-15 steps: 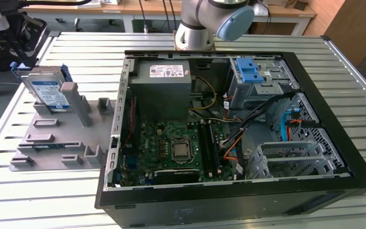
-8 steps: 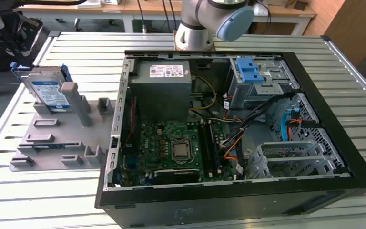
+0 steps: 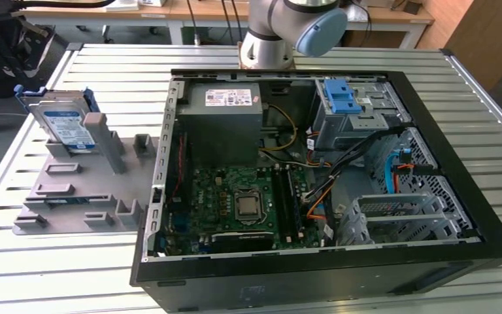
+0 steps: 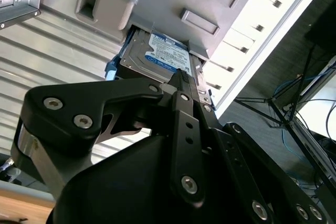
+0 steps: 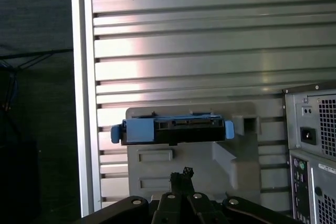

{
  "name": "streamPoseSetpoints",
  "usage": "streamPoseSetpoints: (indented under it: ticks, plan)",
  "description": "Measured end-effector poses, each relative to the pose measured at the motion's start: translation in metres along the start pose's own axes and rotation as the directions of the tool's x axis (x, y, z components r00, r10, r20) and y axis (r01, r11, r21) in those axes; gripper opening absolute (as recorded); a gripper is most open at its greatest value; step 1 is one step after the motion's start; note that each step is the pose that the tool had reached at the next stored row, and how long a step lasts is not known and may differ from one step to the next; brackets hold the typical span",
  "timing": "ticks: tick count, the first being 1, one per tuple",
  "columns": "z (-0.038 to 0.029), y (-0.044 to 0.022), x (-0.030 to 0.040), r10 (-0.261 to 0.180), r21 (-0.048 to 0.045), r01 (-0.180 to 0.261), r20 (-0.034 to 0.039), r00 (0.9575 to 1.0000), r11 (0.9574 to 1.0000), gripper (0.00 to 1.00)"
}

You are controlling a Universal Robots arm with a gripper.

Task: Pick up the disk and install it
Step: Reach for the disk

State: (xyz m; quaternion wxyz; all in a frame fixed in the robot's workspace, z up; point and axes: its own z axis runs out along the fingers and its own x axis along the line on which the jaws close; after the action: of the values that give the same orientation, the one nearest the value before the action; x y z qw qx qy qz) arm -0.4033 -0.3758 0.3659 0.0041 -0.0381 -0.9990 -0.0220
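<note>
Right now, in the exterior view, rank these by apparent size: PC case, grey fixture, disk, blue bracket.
Largest to smallest:
1. PC case
2. grey fixture
3. disk, standing on edge in the fixture
4. blue bracket, inside the case

None of these is a close call in this view.

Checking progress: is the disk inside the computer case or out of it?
Out: the disk stands on edge in the grey holder beside the open computer case, not inside it.

disk (image 3: 66, 127) 1 | fixture plate (image 3: 94, 182) 1 | computer case (image 3: 321, 278) 1 | blue bracket (image 3: 345, 101) 1 | arm (image 3: 286, 26) 1
</note>
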Motion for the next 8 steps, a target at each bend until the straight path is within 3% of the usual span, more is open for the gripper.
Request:
streamPoseSetpoints:
  ticks: [8]
  plan:
    - [0.0019,0.0041,0.0093,0.0,0.0,0.0,0.0,1.0,1.0,0.11]
